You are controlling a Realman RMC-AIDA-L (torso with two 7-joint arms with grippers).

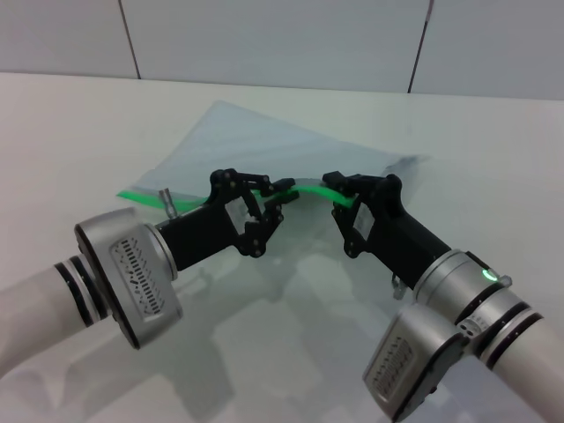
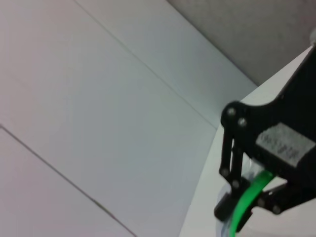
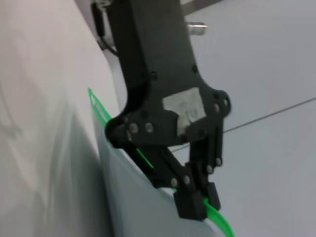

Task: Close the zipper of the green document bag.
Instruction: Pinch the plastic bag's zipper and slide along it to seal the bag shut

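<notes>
The green document bag (image 1: 264,145) is a translucent pale pouch that slopes up from the white table toward both grippers. Its zipper (image 1: 141,195), a bright green strip, runs along the raised near edge. My left gripper (image 1: 282,196) is shut on the strip near its middle. My right gripper (image 1: 339,187) is shut on the same strip a little to the right. In the right wrist view, the left gripper (image 3: 197,207) pinches the zipper (image 3: 101,109) above the bag (image 3: 133,197). The left wrist view shows the right gripper (image 2: 237,207) clamping the zipper (image 2: 252,192). I cannot make out the slider tab.
The white table (image 1: 70,141) spreads around the bag on all sides. A pale panelled wall (image 1: 264,35) rises behind the table's far edge. Both forearms reach in from the near corners.
</notes>
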